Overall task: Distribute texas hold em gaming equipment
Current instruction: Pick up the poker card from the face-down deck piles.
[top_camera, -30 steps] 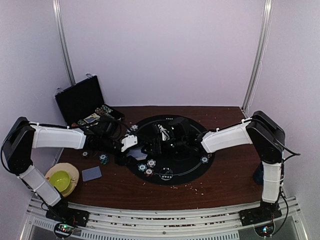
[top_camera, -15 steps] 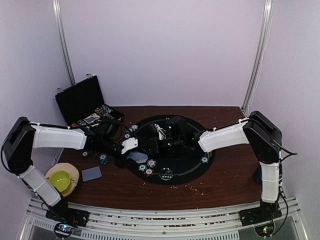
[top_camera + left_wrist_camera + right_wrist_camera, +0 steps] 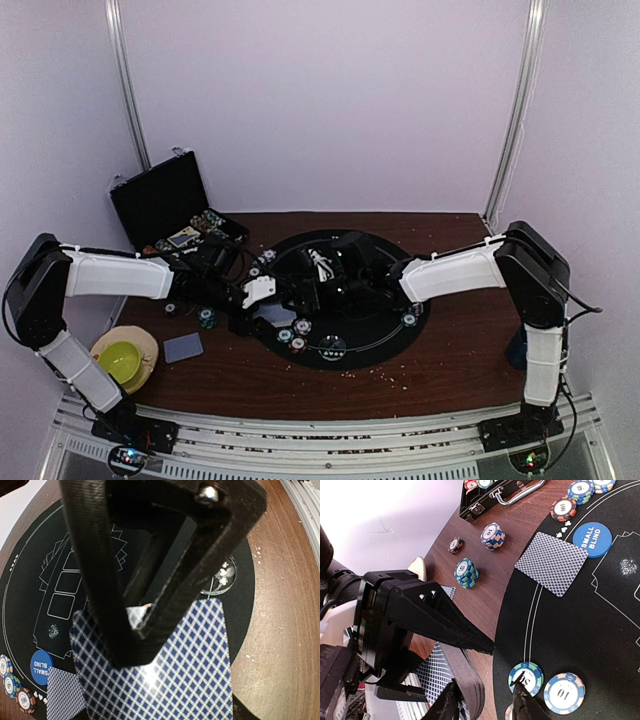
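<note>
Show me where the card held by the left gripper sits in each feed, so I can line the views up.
Top external: the held card is a pale patch over the left part of the mat, above the chips near that edge.
Left wrist: the checked back fills the lower middle, pinched at its top.
Right wrist: bottom left, a checked patch under the black gripper.
Shared landmark: the round black mat.

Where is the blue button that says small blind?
In the right wrist view the blue button lies at the upper right on the black mat. It sits right beside a face-down card.
</note>
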`<action>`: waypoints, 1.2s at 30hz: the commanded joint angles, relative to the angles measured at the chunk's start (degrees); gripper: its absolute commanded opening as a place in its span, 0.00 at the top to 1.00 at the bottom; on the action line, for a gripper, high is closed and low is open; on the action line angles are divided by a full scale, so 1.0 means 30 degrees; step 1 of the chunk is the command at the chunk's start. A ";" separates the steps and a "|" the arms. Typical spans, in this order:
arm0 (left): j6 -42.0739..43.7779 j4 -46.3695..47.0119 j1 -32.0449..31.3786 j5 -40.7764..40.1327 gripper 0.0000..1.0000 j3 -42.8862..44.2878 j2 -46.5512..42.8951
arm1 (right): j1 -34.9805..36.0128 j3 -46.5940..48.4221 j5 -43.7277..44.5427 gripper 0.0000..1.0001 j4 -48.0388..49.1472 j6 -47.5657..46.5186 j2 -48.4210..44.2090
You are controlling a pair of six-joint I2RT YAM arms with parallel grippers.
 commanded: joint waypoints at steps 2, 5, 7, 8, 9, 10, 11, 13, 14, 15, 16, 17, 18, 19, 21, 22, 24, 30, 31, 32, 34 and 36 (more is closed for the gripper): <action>0.0272 0.0433 -0.0098 0.0555 0.49 0.0336 -0.0009 | -0.0474 -0.0147 0.1163 0.66 -0.1303 -0.0561 -0.0286; 0.0272 0.0431 -0.0100 0.0484 0.49 0.0348 0.0053 | -0.0475 -0.0098 0.0979 0.70 -0.1384 -0.0579 -0.0350; 0.0243 0.0456 -0.0097 0.0409 0.49 0.0370 0.0102 | -0.0508 -0.0131 0.0859 0.75 -0.1414 -0.0643 -0.0563; 0.0239 0.0458 -0.0105 0.0422 0.49 0.0370 0.0110 | -0.0501 -0.0201 0.0823 0.76 -0.1414 -0.0643 -0.0689; 0.0239 0.0469 -0.0106 0.0445 0.49 0.0392 0.0103 | -0.0500 -0.0231 0.0735 0.76 -0.1381 -0.0636 -0.0844; 0.0239 0.0467 -0.0080 0.0426 0.49 0.0405 0.0139 | -0.0500 -0.0292 0.0559 0.76 -0.1281 -0.0577 -0.0937; 0.0239 0.0459 -0.0095 0.0431 0.49 0.0392 0.0166 | -0.0500 -0.0386 0.0248 0.77 -0.1122 -0.0459 -0.0992; 0.0232 0.0459 -0.0083 0.0410 0.49 0.0402 0.0192 | -0.0501 -0.0520 -0.0546 0.79 -0.0613 -0.0037 -0.1008; 0.0212 0.0458 -0.0103 0.0404 0.49 0.0403 0.0205 | -0.0493 -0.0593 -0.0923 0.80 -0.0354 0.0224 -0.0987; 0.0224 0.0458 -0.0098 0.0396 0.49 0.0403 0.0203 | -0.0506 -0.0647 -0.1227 0.82 -0.0131 0.0432 -0.0980; 0.0226 0.0484 -0.0105 0.0380 0.49 0.0407 0.0207 | -0.0508 -0.0650 -0.1532 0.84 0.0003 0.0568 -0.0968; 0.0211 0.0491 -0.0102 0.0367 0.49 0.0385 0.0207 | -0.0508 -0.0643 -0.1713 0.86 0.0016 0.0607 -0.0989; 0.0210 0.0488 -0.0098 0.0327 0.49 0.0405 0.0207 | -0.0508 -0.0689 -0.1816 0.88 0.0014 0.0630 -0.1028; 0.0209 0.0509 -0.0101 0.0331 0.49 0.0403 0.0229 | -0.0508 -0.0714 -0.1924 0.90 0.0054 0.0618 -0.1077; 0.0209 0.0517 -0.0089 0.0307 0.49 0.0407 0.0255 | -0.0527 -0.0807 -0.2199 0.97 0.0158 0.0672 -0.1124; 0.0217 0.0524 -0.0096 0.0299 0.49 0.0407 0.0286 | -0.0529 -0.0823 -0.2320 0.98 0.0226 0.0726 -0.1155; 0.0225 0.0531 -0.0095 0.0280 0.49 0.0413 0.0315 | -0.0534 -0.0882 -0.2522 0.99 0.0412 0.0888 -0.1223; 0.0210 0.0532 -0.0102 0.0245 0.49 0.0404 0.0313 | -0.0621 -0.0958 -0.2340 1.00 -0.0289 0.0540 -0.1960; 0.0209 0.0559 -0.0087 0.0247 0.48 0.0407 0.0323 | -0.0665 -0.0981 -0.2323 1.00 -0.0431 0.0497 -0.2109; 0.0195 0.0548 -0.0100 0.0248 0.48 0.0422 0.0324 | -0.0737 -0.1043 -0.2317 1.00 -0.0525 0.0462 -0.2289; 0.0180 0.0546 -0.0097 0.0247 0.48 0.0436 0.0352 | -0.0842 -0.1182 -0.2231 1.00 -0.0747 0.0339 -0.2712; 0.0180 0.0548 -0.0103 0.0219 0.48 0.0425 0.0404 | -0.0970 -0.1290 -0.2026 1.00 -0.1134 0.0117 -0.3205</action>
